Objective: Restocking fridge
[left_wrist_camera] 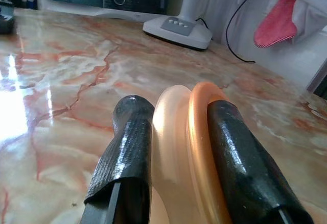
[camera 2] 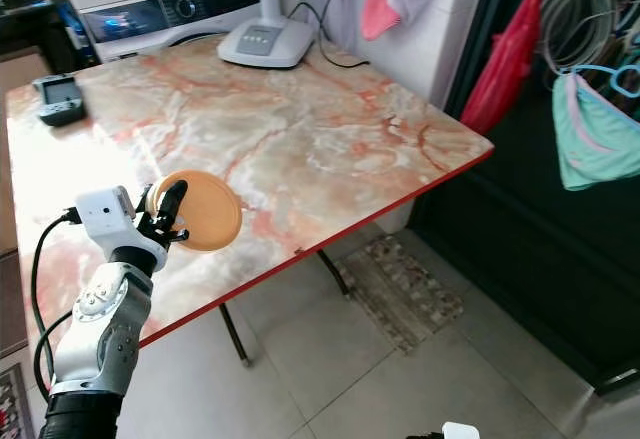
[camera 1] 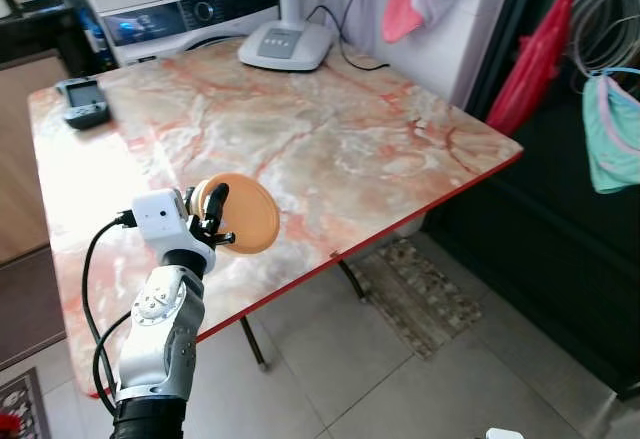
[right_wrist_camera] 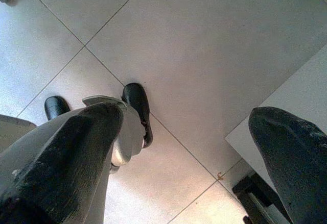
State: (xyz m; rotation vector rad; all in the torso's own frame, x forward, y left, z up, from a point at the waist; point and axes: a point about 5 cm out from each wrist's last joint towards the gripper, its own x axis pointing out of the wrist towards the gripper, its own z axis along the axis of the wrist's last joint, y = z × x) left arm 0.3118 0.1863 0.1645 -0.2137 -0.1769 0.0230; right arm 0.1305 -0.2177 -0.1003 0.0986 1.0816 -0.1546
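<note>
Left end effector [camera 1: 213, 221] clamps an orange disc [camera 1: 245, 215] – possibly a lid – above the marble table [camera 1: 330, 139]; right end effector [right_wrist_camera: 179, 147] gapes empty.

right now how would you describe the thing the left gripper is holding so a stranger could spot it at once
Start at the marble-patterned table with the red edge. Over its near edge, the left gripper is shut on a round orange container, gripped by its rim and held on edge. Its orange colour and disc shape set it apart from the dark device and the white fan base at the far side.
</note>
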